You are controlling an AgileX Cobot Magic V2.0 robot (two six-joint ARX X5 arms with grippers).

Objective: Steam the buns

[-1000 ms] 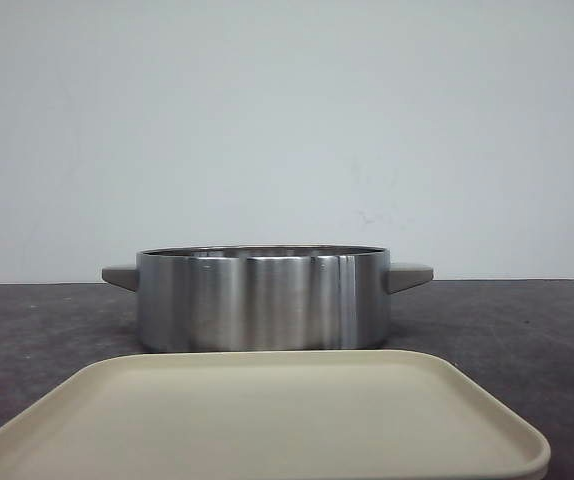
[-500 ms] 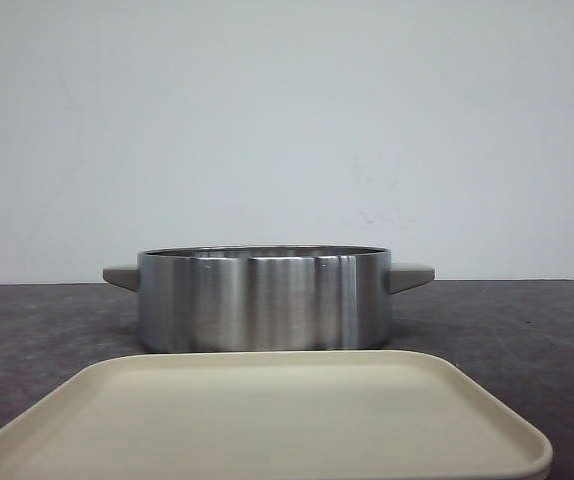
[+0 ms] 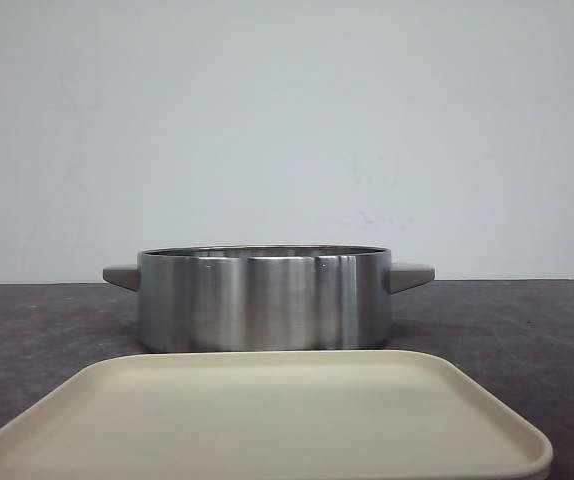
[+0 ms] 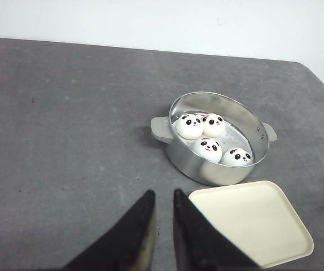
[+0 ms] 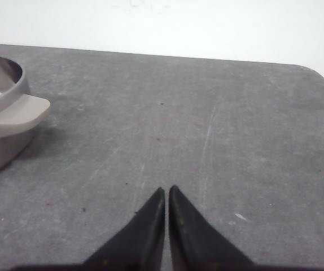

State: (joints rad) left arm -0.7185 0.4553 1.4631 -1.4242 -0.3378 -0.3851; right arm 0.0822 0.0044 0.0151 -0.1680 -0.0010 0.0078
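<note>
The left hand (image 4: 163,210) hangs above the gray desk (image 4: 66,141) grasping nothing, its two black fingers (image 4: 141,217) nearly together with a thin gap between them. The right hand (image 5: 166,206) is clenched empty, fingertips touching, over bare desk. From the left hand, a cream tray (image 4: 252,226) lies at about three o'clock, and a steel steamer pot (image 4: 215,169) with gray side handles sits at about one o'clock, just beside the tray. All four panda-faced buns (image 4: 210,148) rest inside the pot, clustered and touching. In the front view the tray lies nearer than the pot.
</note>
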